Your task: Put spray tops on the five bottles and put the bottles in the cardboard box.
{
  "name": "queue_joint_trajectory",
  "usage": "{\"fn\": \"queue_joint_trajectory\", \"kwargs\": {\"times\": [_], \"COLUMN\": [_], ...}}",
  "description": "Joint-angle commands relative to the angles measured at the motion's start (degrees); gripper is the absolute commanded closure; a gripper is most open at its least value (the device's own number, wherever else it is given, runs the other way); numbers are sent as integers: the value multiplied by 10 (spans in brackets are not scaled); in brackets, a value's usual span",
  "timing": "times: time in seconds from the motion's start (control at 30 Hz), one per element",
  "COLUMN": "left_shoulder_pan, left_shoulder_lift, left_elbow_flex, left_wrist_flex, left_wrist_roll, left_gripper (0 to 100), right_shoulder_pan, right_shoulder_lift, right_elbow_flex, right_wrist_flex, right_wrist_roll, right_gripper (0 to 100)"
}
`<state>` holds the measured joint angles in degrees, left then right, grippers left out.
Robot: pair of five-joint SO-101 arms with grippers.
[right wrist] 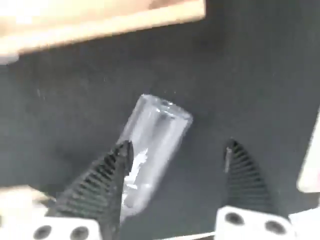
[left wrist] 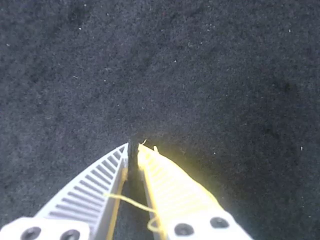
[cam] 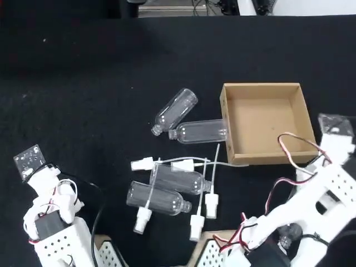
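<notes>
- Black cloth [cam: 83,83] underlies everything.
- Right gripper [right wrist: 178,147], jaws wide, hangs over a bottle [right wrist: 155,140] near the box [cam: 261,122]; its long axis points boxward, off-centre between the jaws.
- Left gripper [left wrist: 133,147] closed, farther from box.

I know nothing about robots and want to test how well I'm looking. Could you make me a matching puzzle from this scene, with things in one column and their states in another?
Things
1. cardboard box
2. left gripper
3. right gripper
4. spray tops

States
A. open, either side of a bottle
B. lying loose on the table
C. empty
D. shut, over bare table

Pairs: 1-C, 2-D, 3-A, 4-B
</notes>
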<state>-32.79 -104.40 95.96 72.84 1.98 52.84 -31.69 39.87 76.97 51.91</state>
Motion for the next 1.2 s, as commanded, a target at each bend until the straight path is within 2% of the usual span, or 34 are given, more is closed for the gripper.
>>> {"fn": "queue_joint_trajectory", "kwargs": {"times": [0.0, 0.23, 0.27, 0.33, 0.5, 0.83, 1.03, 1.17], "left_shoulder_pan": [-5, -6, -6, -7, -7, -7, -7, -6], "left_shoulder_lift": [-4, -4, -4, -4, -4, -4, -4, -4], "left_elbow_flex": [14, 14, 14, 14, 14, 14, 14, 14], "left_wrist_flex": [3, 3, 3, 3, 3, 3, 3, 3], "left_wrist_roll": [-4, -4, -4, -4, -4, -4, -4, -4], "left_gripper": [969, 969, 969, 969, 970, 970, 970, 970], "right_shoulder_pan": [36, 124, 135, 145, 130, 84, 90, 90], "right_shoulder_lift": [-28, -29, -29, -29, -29, -29, -29, -29], "right_elbow_flex": [-51, -37, -37, -27, 27, 82, 160, 205], "right_wrist_flex": [26, 25, 27, 28, 21, 8, -134, -182], "right_wrist_roll": [334, 881, 944, 1017, 1073, 1077, 1077, 1077], "right_gripper": [747, 747, 747, 747, 747, 747, 747, 718]}}
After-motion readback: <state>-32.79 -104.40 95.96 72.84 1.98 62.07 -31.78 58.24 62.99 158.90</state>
